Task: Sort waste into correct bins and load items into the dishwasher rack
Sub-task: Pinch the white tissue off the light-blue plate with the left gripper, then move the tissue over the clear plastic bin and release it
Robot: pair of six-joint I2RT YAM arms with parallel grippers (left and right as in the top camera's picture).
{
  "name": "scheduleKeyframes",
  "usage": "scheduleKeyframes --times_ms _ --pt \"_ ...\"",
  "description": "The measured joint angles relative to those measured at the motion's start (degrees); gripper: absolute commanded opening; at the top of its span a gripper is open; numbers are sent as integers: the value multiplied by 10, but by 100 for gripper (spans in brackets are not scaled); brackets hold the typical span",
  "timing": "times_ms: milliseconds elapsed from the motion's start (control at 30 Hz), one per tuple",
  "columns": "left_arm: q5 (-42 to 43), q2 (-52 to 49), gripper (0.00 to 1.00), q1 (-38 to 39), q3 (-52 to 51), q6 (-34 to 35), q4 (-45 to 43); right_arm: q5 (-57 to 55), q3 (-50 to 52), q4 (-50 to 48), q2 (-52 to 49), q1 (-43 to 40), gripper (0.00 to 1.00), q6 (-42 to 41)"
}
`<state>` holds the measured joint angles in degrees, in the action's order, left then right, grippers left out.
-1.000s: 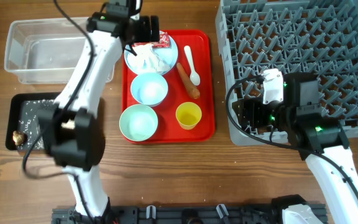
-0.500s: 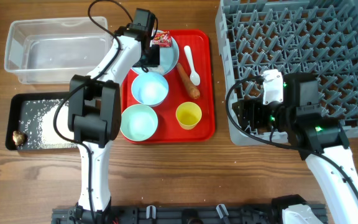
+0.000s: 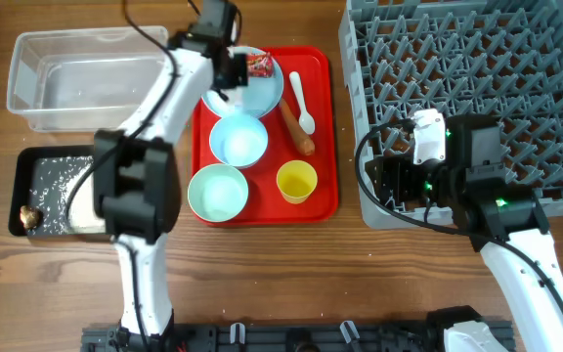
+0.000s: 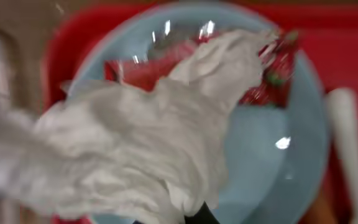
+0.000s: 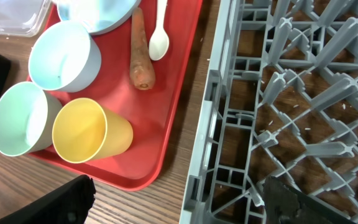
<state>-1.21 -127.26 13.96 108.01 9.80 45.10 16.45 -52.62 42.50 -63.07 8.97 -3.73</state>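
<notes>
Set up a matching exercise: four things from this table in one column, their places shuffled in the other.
Things
1. carrot
2. yellow cup
3. brown food lump
4. red snack wrapper

Places
a. in the black tray
b. on the pale blue plate
c. lying on the red tray beside the white spoon
d. standing upright on the red tray, next to a bowl

Pairs: 1-c, 2-d, 3-a, 4-b

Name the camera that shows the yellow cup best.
Right wrist: the cup is large, rim and side both visible. Overhead shows it small, from straight above, on the red tray. Left wrist does not show it.
</notes>
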Motion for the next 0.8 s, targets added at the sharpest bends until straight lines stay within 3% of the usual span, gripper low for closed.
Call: scheduleKeyframes --times_ms 233,400,433,467,500,533,567,733,800 --pt "2 184 4 -80 16 5 11 0 0 0 0 0 89 0" --pt "2 192 4 -167 19 7 41 0 0 0 0 0 89 0" --pt "2 186 8 -190 19 7 51 0 0 -1 0 0 90 0" --pt "1 179 29 -206 19 7 53 0 0 -1 0 0 89 0" --pt "0 172 56 -219 18 9 54 0 0 -2 0 0 90 0" --pt "-2 163 91 -227 16 9 54 0 0 -4 0 0 90 0" --pt "-2 153 100 -232 13 9 54 0 0 -6 0 0 90 0" --pt "-2 64 100 -238 1 11 51 0 0 -5 0 0 90 0" --pt "-2 54 92 -238 -3 11 55 0 0 -5 0 0 90 0"
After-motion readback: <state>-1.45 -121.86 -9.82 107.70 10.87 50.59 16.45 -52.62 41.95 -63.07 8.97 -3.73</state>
